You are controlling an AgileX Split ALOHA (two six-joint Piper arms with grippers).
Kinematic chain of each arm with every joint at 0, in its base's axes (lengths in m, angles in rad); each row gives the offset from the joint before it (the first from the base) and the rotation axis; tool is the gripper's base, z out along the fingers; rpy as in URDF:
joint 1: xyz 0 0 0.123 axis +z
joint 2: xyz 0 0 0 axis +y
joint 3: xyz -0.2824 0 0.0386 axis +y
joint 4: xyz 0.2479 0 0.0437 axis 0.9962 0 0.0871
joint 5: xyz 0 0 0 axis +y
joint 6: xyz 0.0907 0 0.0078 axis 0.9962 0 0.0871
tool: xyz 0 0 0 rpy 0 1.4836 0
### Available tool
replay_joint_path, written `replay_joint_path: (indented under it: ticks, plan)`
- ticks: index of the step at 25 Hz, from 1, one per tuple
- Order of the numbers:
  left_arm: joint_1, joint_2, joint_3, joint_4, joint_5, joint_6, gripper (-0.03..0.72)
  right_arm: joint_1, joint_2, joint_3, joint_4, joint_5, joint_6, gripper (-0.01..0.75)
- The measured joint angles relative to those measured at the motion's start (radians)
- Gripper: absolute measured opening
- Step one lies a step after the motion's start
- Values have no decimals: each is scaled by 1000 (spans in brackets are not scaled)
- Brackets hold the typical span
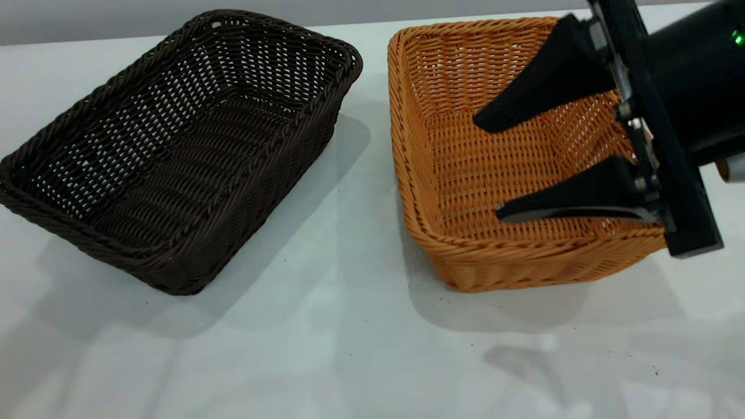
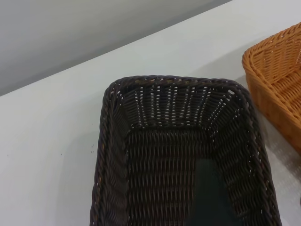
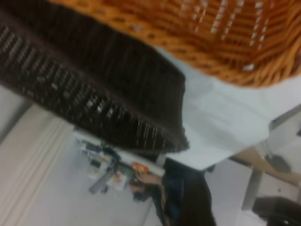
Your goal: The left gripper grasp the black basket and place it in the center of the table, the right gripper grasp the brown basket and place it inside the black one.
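The black basket [image 1: 174, 151] stands on the table [image 1: 349, 349] at the left, and the brown basket [image 1: 465, 174] stands beside it at the right, with a narrow gap between them. Both are empty. My right gripper [image 1: 489, 169] is open and comes in from the right. It hangs over the inside of the brown basket and holds nothing. My left gripper is out of the exterior view. In the left wrist view it shows only as a dark shape [image 2: 207, 197] low in the picture, in front of the black basket [image 2: 178, 155]. The brown basket's corner [image 2: 277, 70] shows there too.
Bare white tabletop lies in front of both baskets. The table's far edge [image 1: 372, 26] runs just behind them. The right wrist view shows the brown basket's wall [image 3: 211, 33], the black basket's side [image 3: 94, 89] and the table's edge [image 3: 221, 141].
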Motion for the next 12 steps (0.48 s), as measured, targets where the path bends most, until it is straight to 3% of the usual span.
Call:
replay_joint_path:
  ticks: [12]
  plan:
    - [0,8,0,0,-38,0,394,0,115,0,2,-58,-7,485]
